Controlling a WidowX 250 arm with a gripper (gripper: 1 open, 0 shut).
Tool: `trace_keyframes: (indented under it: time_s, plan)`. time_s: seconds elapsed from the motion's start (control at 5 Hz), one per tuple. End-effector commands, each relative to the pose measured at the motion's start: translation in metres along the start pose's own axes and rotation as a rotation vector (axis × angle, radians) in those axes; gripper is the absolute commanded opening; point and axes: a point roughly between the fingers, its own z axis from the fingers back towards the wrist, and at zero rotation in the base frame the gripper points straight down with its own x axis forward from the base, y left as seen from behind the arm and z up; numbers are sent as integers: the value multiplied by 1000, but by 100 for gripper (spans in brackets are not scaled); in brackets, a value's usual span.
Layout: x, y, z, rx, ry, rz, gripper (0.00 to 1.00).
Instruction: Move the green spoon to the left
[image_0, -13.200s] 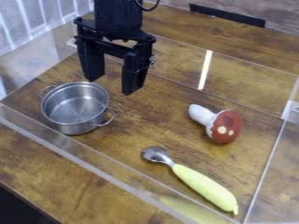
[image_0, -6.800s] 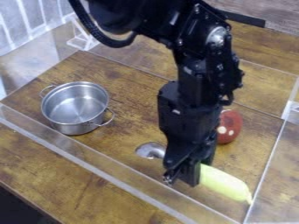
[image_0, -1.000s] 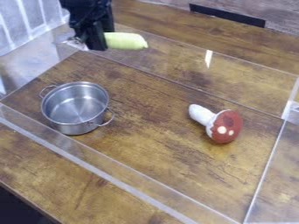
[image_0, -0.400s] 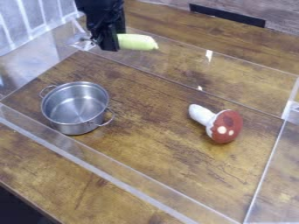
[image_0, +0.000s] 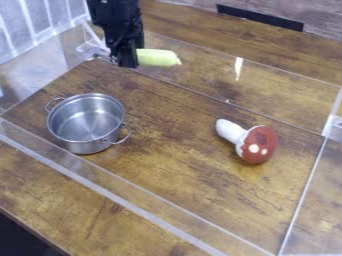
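Observation:
The green spoon (image_0: 158, 57) shows mostly as a pale yellow-green handle sticking out to the right of my gripper (image_0: 127, 58), near the back left of the table. The black gripper is shut on the spoon, and the spoon's metal bowl shows faintly to the left of the fingers. The spoon hangs low, just above the back edge of the wooden tabletop, behind the pot.
A silver pot (image_0: 87, 122) stands at the left. A red-capped toy mushroom (image_0: 250, 139) lies on its side at the right. A clear plastic wall (image_0: 160, 215) rims the wooden table (image_0: 174, 150).
My gripper has moved right and down a little with the spoon in it. The pot and the mushroom have not moved.

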Motion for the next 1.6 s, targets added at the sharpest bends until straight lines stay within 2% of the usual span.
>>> trace_keyframes:
  time_s: [0.0,0.2,0.6,0.8,1.0,1.4]
  plan:
    - [13,-25,14,-84,22,-36,0]
    - [27,-34,6,-80,37,-86,0]
    - [49,-39,-5,-110,-16,44,0]
    - [59,-45,-25,-125,-39,96,0]
    - [68,-52,-40,-130,-50,117,0]
    - [66,-60,-31,-130,-22,72,0]
